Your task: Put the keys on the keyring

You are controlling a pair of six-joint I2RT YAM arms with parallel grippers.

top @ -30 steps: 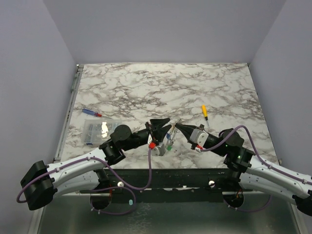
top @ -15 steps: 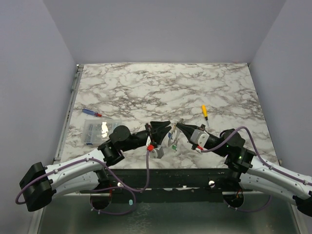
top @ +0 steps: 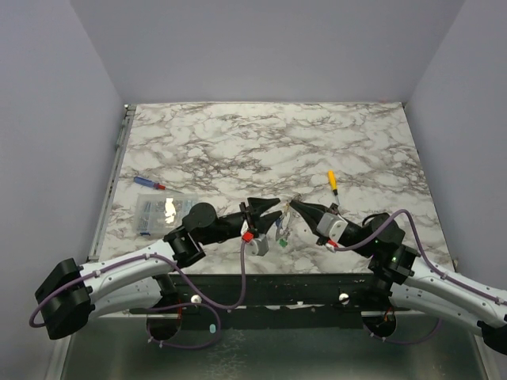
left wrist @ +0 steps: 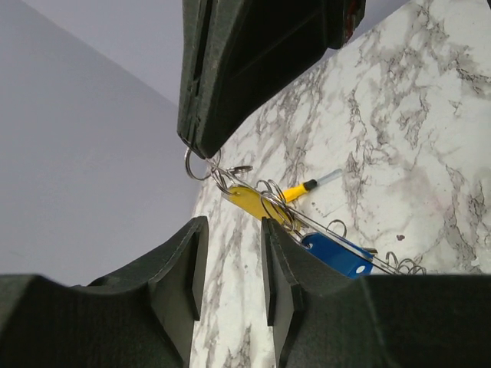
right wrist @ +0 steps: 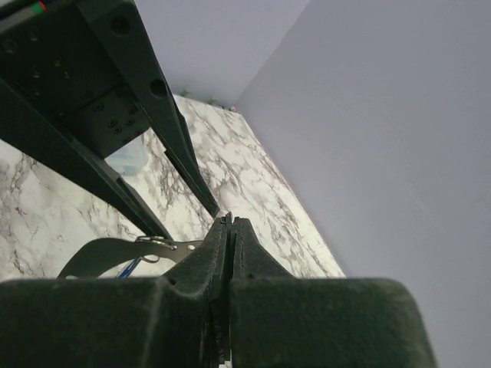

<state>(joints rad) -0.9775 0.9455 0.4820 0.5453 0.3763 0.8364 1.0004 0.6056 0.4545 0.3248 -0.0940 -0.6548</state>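
Peering down from above, I can hardly pick out the keyring (top: pixel 287 220). It is just a faint glint of wire between the two gripper tips, near the front edge of the table (top: pixel 238 142). The keys (top: pixel 279 231) are a small jumble under it, with only a green head (top: pixel 282 242) plain to see. Whether that bunch hangs clear of the marble or touches it, I cannot tell.

The left wrist view makes more of it. The ring shows nearly edge-on as long thin silver wires, cut off at the lower right, with a yellow key (left wrist: pixel 252 202) and a blue key (left wrist: pixel 335 254) strung along them. There the right gripper (left wrist: pixel 196 147) has its tips pressed together on the wire's upper end. The left gripper (left wrist: pixel 232 224) sits just below, its fingers a little apart and nothing between them.

The right wrist view shows its own jaws closed tight, the wire itself mostly hidden behind them.
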